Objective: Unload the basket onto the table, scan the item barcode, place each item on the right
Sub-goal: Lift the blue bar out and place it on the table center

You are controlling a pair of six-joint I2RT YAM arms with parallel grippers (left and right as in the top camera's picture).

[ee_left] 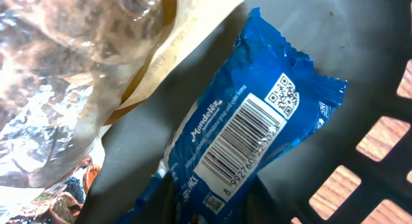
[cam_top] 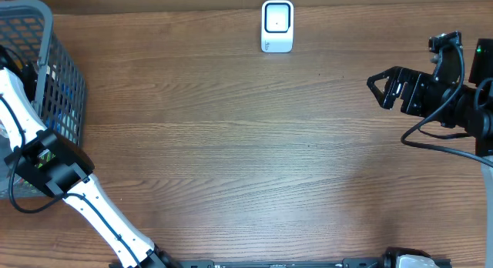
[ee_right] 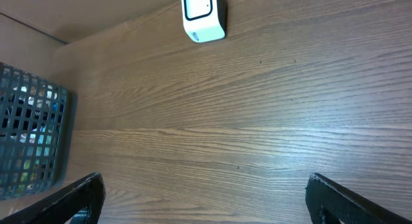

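- Right at the left gripper (ee_left: pixel 206 206), low in the left wrist view, lies the tail end of the blue snack packet (ee_left: pixel 248 130). Dark shapes crowd that end, and we cannot tell whether the jaws are clamped on it or only flank it.
- Just ahead of the gripper the packet slants away, its barcode (ee_left: pixel 241 145) facing up toward the wrist camera and unobscured.
- We judge the step in hand to be lifting this packet out of the basket (cam_top: pixel 58 75). To do it well, we would pinch only the tail seam and keep the fingers off the barcode panel. We would raise the packet straight up so the printed face does not crease.
- Off to one side of the gripper, a crinkled clear wrapper (ee_left: pixel 64 69) and a tan-edged pack (ee_left: pixel 183 37) lie close by the packet. We would watch that neither one comes up with it.
- Beyond the packet's far end, wood shows through the slots of the basket wall.
- Well away from the gripper, across the bare tabletop (cam_top: pixel 231 145), the white scanner (cam_top: pixel 277 25) stands at the far edge. The barcode must end up facing it.
- Farther off, the right gripper (cam_top: pixel 377 91) hangs with its jaws spread wide, holding nothing.
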